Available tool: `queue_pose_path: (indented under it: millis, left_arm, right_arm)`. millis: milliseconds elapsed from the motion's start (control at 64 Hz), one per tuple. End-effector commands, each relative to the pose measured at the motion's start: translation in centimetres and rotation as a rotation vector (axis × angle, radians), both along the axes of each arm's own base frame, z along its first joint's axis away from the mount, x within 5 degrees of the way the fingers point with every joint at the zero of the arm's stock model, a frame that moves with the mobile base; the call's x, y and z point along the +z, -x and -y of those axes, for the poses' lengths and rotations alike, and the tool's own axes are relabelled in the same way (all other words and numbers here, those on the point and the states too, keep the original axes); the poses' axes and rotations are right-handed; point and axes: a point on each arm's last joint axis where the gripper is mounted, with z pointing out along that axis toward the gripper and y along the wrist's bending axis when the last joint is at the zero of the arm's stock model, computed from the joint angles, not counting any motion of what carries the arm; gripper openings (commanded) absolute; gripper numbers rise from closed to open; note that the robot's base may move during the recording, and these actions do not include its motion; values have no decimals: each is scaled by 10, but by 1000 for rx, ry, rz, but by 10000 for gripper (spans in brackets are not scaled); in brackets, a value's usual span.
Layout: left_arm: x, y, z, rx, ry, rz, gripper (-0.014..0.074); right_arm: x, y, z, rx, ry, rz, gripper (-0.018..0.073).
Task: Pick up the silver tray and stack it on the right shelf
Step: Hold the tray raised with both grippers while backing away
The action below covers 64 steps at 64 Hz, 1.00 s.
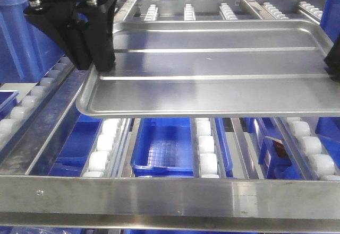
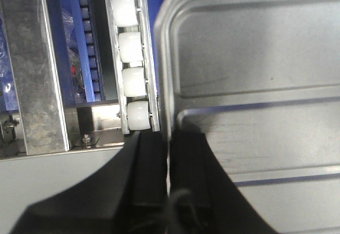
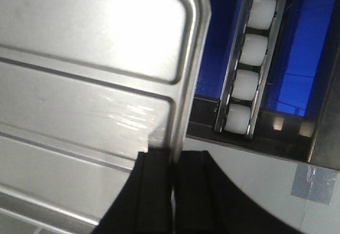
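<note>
The silver tray (image 1: pixel 212 64), shiny with two long ridges across its floor, hangs level above the right shelf (image 1: pixel 170 194) of white roller rails. My left gripper (image 1: pixel 101 59) is shut on the tray's left rim; in the left wrist view (image 2: pixel 169 154) its black fingers (image 2: pixel 151 165) pinch the rim of the tray (image 2: pixel 255 85). My right gripper (image 1: pixel 333 64) shows only at the right edge; in the right wrist view (image 3: pixel 174 175) it is shut on the right rim of the tray (image 3: pixel 90 80).
Blue bins (image 1: pixel 164 146) sit below the roller rails (image 1: pixel 204 144). The far end of the same rack level with rollers (image 1: pixel 188 11) lies behind the tray. A blue crate (image 1: pixel 24 37) stands at the left. The steel front bar (image 1: pixel 40 192) runs across the bottom.
</note>
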Motion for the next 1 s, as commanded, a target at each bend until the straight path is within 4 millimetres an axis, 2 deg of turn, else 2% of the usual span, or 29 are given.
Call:
queue_pose_path:
  millis: [0,985]
  left_arm:
    - [22,7,1,-52,55,59,-93]
    - [22,7,1,-52,55,59,-93]
  right_arm:
    - [19,-3,-2,23,-49,133,57]
    - [19,-3,-2,23,-49,133,57]
